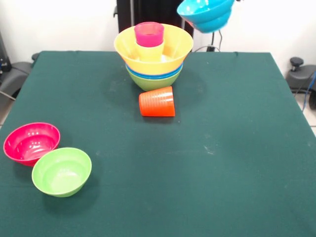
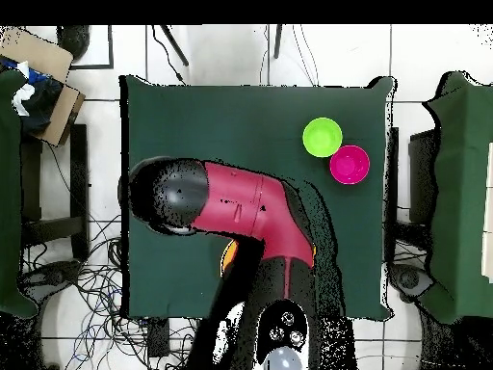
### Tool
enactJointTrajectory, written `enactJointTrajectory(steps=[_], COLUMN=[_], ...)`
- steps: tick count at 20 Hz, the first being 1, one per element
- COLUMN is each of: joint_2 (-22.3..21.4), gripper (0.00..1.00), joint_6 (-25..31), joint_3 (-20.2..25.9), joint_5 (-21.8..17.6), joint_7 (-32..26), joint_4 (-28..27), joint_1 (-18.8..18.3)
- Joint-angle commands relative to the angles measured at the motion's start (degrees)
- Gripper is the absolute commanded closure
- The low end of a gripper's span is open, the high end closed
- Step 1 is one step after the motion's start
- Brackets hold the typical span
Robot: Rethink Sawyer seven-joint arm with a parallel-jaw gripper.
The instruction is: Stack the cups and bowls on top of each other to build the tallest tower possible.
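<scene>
A light-blue bowl (image 1: 206, 14) hangs tilted in the air at the front view's top edge, at about two o'clock from the tower (image 1: 153, 54) and well above the surface (image 1: 222, 148). The hand is clenched on that bowl. The tower's pink cup (image 1: 149, 33) sits in a yellow cup (image 1: 150, 51), down and left of the bowl. An orange cup (image 1: 157, 101) lies on its side at the tower's six o'clock, its long axis running left to right.
</scene>
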Motion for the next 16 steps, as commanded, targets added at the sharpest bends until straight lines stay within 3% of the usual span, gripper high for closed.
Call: enactJointTrajectory(steps=[1, 16], joint_2=[-1.1, -1.6], gripper=[1.00, 1.00], joint_6=[1.4, -2.7], joint_3=[4.8, 7.0], joint_5=[-3.2, -4.4], joint_7=[-5.1, -8.5], joint_4=[7.9, 12.6], joint_1=[-2.3, -7.0])
